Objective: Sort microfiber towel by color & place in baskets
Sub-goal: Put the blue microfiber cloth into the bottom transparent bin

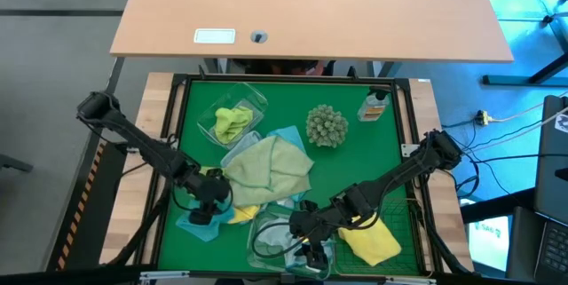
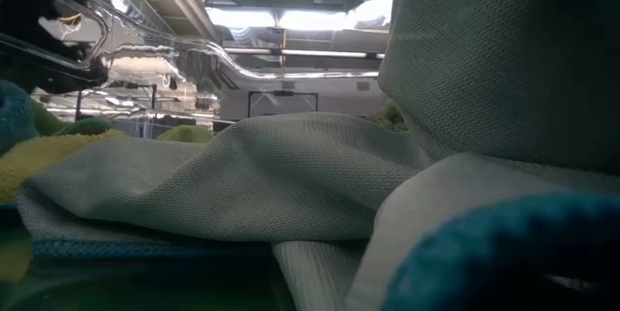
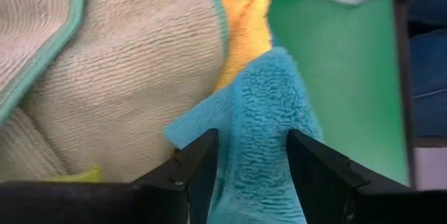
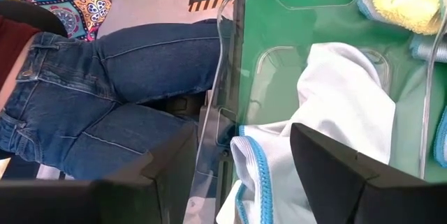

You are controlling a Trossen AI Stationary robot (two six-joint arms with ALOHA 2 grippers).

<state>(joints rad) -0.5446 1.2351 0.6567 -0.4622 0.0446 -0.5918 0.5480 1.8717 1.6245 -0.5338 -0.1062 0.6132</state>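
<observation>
A heap of towels lies mid-table: a big pale green one (image 1: 271, 165), a light blue one (image 1: 288, 134), a yellow one (image 1: 244, 214) and a teal one (image 1: 197, 223). My left gripper (image 1: 206, 207) is low at the heap's left near corner, part open over the teal towel (image 3: 269, 105). My right gripper (image 1: 302, 230) hangs open over the near clear tub (image 1: 266, 232). A white towel with a light blue hem (image 4: 342, 105) lies in that tub below its fingers. The far clear tub (image 1: 257, 100) holds a lime green towel (image 1: 232, 123). A yellow towel (image 1: 373, 242) lies in the wire basket (image 1: 410, 232). My left gripper holds its two fingers apart above the teal towel, over a bunched fold (image 3: 255, 161) near one corner. The fingers come in low and slanting from the table's left near side. The rest of the towel spreads out ahead of the fingers, against the yellow and pale green towels.
A grey-green spiky ball (image 1: 327, 125) and a small bottle with an orange label (image 1: 374, 106) stand at the far right of the mat. A person in jeans (image 4: 105, 91) is just beyond the table's near edge. Bare mat shows right of the heap (image 1: 373, 156).
</observation>
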